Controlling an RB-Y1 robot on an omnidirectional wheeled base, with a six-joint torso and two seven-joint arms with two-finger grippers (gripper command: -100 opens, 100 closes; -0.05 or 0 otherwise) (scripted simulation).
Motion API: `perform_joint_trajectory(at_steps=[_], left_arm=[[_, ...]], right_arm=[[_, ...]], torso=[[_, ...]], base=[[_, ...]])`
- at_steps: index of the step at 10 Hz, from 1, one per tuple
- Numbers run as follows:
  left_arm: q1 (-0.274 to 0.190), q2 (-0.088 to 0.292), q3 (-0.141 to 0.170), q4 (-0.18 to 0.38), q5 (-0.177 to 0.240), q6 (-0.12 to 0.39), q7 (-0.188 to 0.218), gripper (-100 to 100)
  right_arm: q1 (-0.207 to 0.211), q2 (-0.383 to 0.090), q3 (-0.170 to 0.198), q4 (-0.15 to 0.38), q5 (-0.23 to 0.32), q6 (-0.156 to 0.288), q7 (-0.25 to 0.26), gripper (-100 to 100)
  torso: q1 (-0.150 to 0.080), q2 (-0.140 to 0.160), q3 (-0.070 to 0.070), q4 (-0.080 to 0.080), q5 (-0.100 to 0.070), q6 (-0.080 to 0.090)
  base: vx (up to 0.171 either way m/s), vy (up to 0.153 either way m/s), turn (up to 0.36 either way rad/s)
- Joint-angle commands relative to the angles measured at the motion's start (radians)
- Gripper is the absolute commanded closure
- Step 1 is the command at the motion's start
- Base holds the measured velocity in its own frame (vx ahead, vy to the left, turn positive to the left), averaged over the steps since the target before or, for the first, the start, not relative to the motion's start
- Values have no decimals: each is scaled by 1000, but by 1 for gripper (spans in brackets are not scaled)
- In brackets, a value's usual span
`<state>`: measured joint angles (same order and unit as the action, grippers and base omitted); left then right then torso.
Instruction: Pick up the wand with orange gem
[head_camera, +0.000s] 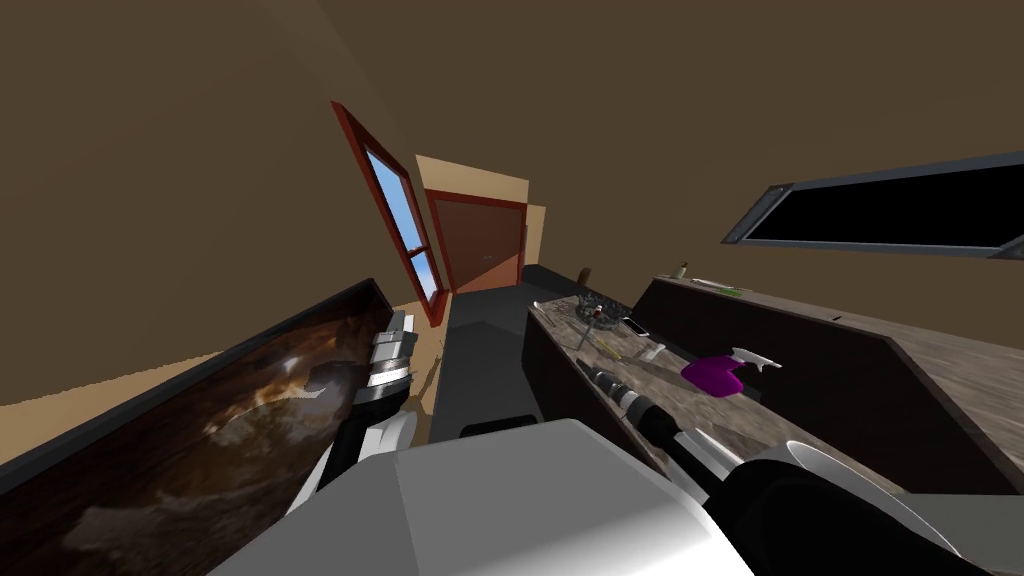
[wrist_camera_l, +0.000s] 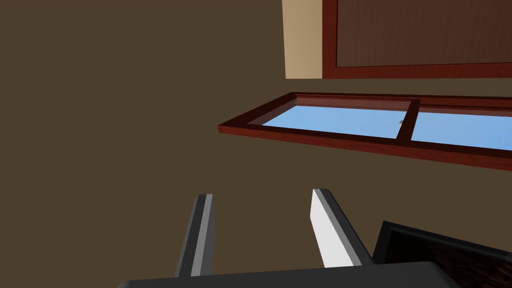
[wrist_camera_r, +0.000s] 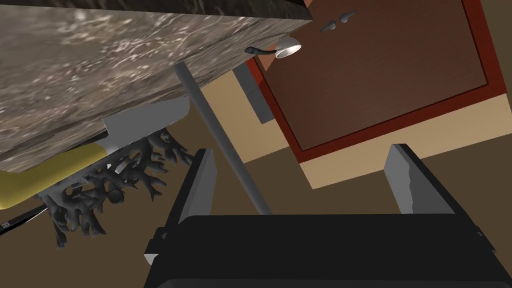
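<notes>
Right end effector is wide open and empty. A thin grey rod, which I take for the wand, runs between its blades, closer to one of them, at the edge of the table. It sits just beside a dark branching ornament and a yellow item. Gem not identifiable from the wrist view.

To do: shift sideways to centre the shaft, push in deeper, close slowly, then lift straight so nothing snags the branches.

Left end effector is open, empty and well away from the table.
</notes>
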<state>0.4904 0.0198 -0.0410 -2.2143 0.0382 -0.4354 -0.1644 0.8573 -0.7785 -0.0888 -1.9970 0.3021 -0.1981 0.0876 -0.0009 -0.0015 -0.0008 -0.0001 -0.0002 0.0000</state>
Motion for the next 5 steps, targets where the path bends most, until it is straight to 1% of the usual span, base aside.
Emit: perform_joint_trajectory(at_steps=[1, 5], left_arm=[[0, 0, 0, 0, 0, 0, 0, 0], [0, 0, 0, 0, 0, 0, 0, 0]], right_arm=[[-4, -37, -11, 6, 18, 26, 9, -100], [-27, -121, -44, 24, 65, 81, 31, -100]], torso=[[0, 0, 0, 0, 0, 0], [0, -1, 0, 0, 0, 0]], base=[[21, -4, 51], [24, -6, 40]])
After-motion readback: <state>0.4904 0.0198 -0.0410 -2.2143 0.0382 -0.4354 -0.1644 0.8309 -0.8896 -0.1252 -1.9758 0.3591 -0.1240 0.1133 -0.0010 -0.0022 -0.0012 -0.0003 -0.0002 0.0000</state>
